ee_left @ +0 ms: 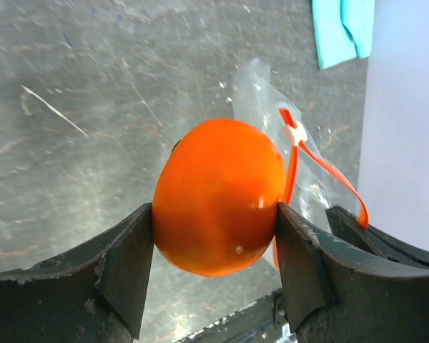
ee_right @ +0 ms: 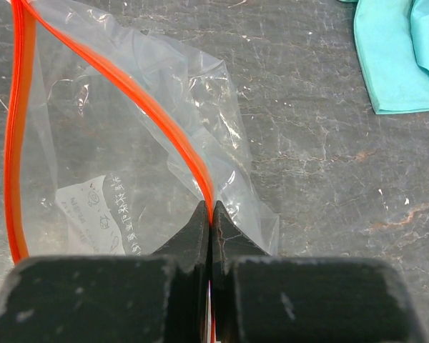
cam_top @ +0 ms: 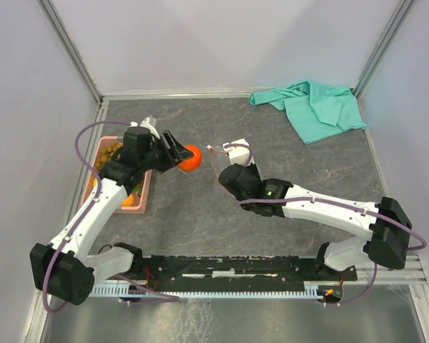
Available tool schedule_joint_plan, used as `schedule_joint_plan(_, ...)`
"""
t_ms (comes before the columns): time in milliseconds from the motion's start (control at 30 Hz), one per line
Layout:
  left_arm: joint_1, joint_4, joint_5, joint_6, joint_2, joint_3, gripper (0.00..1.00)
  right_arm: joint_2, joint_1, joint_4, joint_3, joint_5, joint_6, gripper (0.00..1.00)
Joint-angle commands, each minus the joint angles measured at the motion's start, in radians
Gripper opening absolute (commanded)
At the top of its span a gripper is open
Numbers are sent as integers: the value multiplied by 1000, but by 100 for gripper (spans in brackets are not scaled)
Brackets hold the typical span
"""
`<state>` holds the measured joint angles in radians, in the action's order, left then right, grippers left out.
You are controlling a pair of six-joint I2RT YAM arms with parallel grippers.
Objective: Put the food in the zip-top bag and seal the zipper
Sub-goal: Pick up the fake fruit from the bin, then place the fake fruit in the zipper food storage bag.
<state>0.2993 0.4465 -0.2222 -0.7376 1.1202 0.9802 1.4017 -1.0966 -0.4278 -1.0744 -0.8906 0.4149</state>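
Pinching the zipper (ee_right: 14,128), right jaws; left jaws clamping the tomato (ee_left: 218,196), bag (ee_left: 261,93) seemingly half-hidden behind.

left gripper (ee_left: 214,218) gripping, right gripper (ee_right: 211,214) pinched

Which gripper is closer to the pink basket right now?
Left. The left gripper, holding the tomato, sits just right of the basket; the right gripper, pinching the zipper, is farther right.
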Motion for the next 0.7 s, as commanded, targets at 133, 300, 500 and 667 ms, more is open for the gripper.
schedule_joint_plan(133,176,-152,-4,-209,-36,-30,5,6,4,81,-28,-4,40,2)
schedule_joint_plan(300,215,-140,46,-236,-61,-5,3,27,4,86,-29,-1,59,2)
schedule_joint_plan(500,223,-111,64,-259,-98,2,3,45,5,96,-30,0,73,2)
schedule_joint_plan(667,244,-134,54,-281,-64,-12,3,38,6,110,-29,12,90,2)
